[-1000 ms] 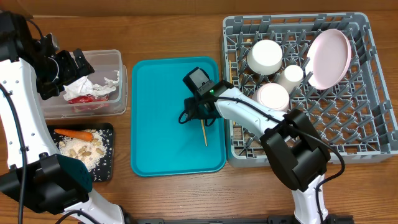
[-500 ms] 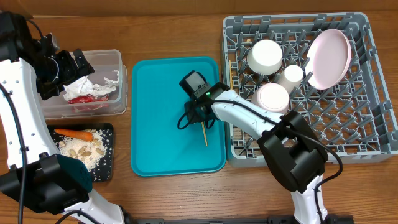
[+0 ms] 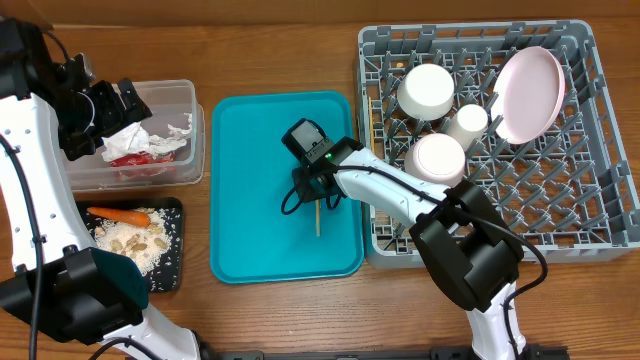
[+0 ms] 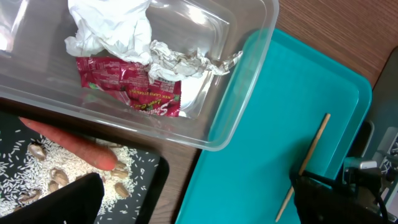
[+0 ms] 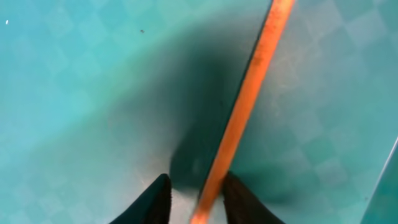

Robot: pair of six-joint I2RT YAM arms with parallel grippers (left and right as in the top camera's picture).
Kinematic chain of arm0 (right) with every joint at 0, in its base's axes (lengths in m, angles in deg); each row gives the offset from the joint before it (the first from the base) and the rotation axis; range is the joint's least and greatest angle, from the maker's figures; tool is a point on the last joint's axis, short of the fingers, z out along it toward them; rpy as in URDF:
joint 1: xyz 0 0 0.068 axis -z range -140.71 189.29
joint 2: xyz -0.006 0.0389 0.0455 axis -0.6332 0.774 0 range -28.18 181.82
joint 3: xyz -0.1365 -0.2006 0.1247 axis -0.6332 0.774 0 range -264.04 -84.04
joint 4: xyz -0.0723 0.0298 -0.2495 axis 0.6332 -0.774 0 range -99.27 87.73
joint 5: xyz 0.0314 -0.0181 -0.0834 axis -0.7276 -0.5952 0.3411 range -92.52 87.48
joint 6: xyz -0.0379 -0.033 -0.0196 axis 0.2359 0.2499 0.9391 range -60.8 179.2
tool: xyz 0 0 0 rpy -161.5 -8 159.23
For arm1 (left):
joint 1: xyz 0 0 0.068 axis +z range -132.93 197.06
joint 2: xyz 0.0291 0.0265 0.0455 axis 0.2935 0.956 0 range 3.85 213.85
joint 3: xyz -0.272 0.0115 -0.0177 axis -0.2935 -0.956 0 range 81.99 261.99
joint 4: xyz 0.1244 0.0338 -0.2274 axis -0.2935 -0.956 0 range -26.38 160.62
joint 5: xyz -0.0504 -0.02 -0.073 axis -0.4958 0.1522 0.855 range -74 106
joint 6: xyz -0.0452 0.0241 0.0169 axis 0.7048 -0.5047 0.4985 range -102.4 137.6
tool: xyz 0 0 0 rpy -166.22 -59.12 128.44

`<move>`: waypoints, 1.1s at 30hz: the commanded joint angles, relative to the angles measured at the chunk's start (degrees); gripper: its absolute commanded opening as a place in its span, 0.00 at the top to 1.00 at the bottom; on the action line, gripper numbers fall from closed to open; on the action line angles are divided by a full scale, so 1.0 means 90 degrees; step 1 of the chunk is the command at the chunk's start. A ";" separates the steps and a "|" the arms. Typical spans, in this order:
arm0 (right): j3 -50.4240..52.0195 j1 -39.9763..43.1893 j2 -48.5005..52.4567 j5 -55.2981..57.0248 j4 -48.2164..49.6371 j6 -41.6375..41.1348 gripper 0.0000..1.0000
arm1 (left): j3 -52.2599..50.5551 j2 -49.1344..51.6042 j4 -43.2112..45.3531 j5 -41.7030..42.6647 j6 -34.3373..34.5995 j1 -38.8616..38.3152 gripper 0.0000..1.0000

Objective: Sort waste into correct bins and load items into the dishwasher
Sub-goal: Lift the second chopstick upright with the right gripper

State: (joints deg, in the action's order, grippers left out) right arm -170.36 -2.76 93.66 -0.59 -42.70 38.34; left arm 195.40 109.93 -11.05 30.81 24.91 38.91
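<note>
**Right hand half closed around a stick on the teal tray**

The right hand (image 5: pixel 196 198) is low over the teal tray (image 3: pixel 250 230). Its fingers stand on either side of a thin wooden stick (image 3: pixel 318 222) that lies flat on the tray. One finger touches the stick and the other shows a small gap, so the stick is not clamped.

The left hand (image 3: pixel 122 100) is wide open and holds nothing. Below it is the clear tub (image 4: pixel 249 81), with the white napkin (image 4: pixel 112 25) and the red-and-silver wrapper (image 4: pixel 134 93) inside. Just beside the tub, the black tray (image 3: pixel 172 275) holds the carrot (image 4: pixel 74 146) and the rice and peanut scraps (image 4: pixel 43 180).

Beyond the right hand, on the side away from the left hand, the grey dish rack (image 3: pixel 560 210) carries the pink plate (image 3: pixel 530 92), two bowls (image 3: pixel 428 90) (image 3: pixel 438 158) and the cup (image 3: pixel 468 122).
</note>
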 commanded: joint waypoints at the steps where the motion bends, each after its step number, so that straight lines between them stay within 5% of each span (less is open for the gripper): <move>1: -0.0097 -0.0012 0.0146 0.0068 0.0032 -0.0012 0.74 | 0.0129 -0.0121 -0.0017 0.0097 0.0046 -0.0012 0.00; 14: -0.0097 -0.0012 0.0146 0.0066 0.0078 -0.0017 0.84 | 0.0129 -0.0121 -0.0019 0.0097 0.0046 -0.0012 0.00; 22: -0.0097 -0.0012 0.0146 0.0066 0.0083 -0.0039 0.84 | 0.0129 -0.0121 -0.0017 0.0097 0.0046 -0.0012 0.00; 25: -0.0097 -0.0012 0.0146 0.0068 0.0100 -0.0039 0.74 | 0.0129 -0.0121 -0.0017 0.0097 0.0046 -0.0012 0.00; 33: -0.0090 -0.0010 0.0146 0.0551 0.0255 -0.0712 0.75 | 0.0129 -0.0121 -0.0017 0.0097 0.0046 -0.0012 0.00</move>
State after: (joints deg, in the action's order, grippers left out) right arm -170.36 -2.76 93.90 1.81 -41.25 34.69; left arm 195.40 109.93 -11.07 30.81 24.91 38.91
